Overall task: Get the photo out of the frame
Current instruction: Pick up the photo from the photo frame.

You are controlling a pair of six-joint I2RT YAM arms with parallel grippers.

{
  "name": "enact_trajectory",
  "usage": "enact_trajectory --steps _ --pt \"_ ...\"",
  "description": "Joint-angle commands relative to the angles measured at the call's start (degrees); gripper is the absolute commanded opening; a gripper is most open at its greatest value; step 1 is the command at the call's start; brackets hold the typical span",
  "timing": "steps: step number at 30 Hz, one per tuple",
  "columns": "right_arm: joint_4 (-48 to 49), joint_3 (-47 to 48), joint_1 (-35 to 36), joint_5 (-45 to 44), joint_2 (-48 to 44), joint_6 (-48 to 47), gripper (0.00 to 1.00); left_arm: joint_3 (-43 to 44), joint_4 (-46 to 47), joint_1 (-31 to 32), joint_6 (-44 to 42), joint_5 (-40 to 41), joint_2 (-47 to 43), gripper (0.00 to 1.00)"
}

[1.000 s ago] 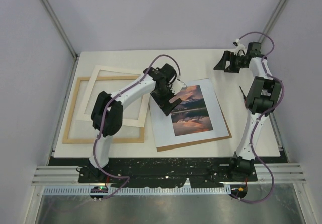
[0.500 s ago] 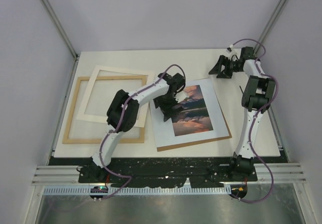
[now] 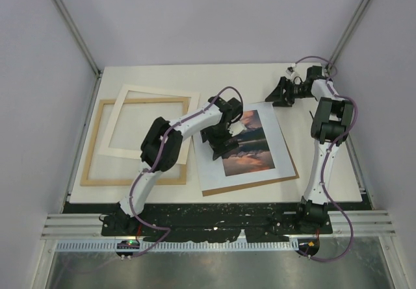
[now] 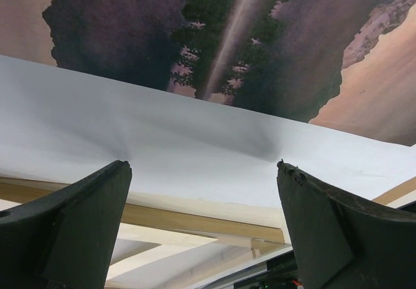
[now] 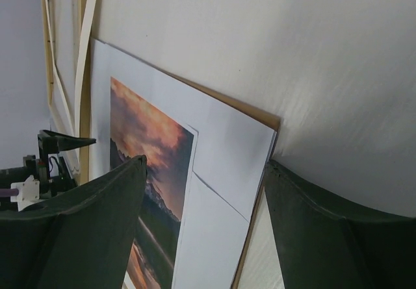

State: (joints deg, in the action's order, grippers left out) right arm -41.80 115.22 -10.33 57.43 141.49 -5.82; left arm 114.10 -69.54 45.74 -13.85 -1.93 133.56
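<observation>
The photo (image 3: pixel 250 147), a white sheet with an orange and dark lake picture, lies flat in the middle of the table on a brown backing board (image 3: pixel 260 184). The light-wood frame (image 3: pixel 95 147) lies apart at the left. My left gripper (image 3: pixel 221 145) hovers open over the photo's left part. In its wrist view the jaws straddle the white margin (image 4: pixel 195 152), holding nothing. My right gripper (image 3: pixel 281 94) is low at the photo's far right corner, open. Its wrist view shows the photo (image 5: pixel 218 165) and the board edge (image 5: pixel 263 115) between the jaws.
A cream mat border (image 3: pixel 156 98) lies over the frame's far part. The table's white top (image 3: pixel 325 165) runs to the right of the board. Enclosure walls and slanted struts stand on both sides.
My left gripper has come down and turned, still over the photo's left part. My right gripper has moved left toward the photo's far corner, its jaws somewhat narrower. The photo has not moved.
</observation>
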Motion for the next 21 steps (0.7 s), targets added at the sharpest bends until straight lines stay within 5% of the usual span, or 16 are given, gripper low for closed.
enact_trajectory --steps 1,21 --pt "-1.8 -2.1 0.4 3.6 -1.7 -1.7 0.77 1.8 -1.1 -0.1 0.7 -0.3 0.7 1.00" --pt "-1.2 -5.4 -0.5 13.3 -6.1 0.7 0.72 1.5 -1.4 0.4 0.9 -2.6 1.8 1.00"
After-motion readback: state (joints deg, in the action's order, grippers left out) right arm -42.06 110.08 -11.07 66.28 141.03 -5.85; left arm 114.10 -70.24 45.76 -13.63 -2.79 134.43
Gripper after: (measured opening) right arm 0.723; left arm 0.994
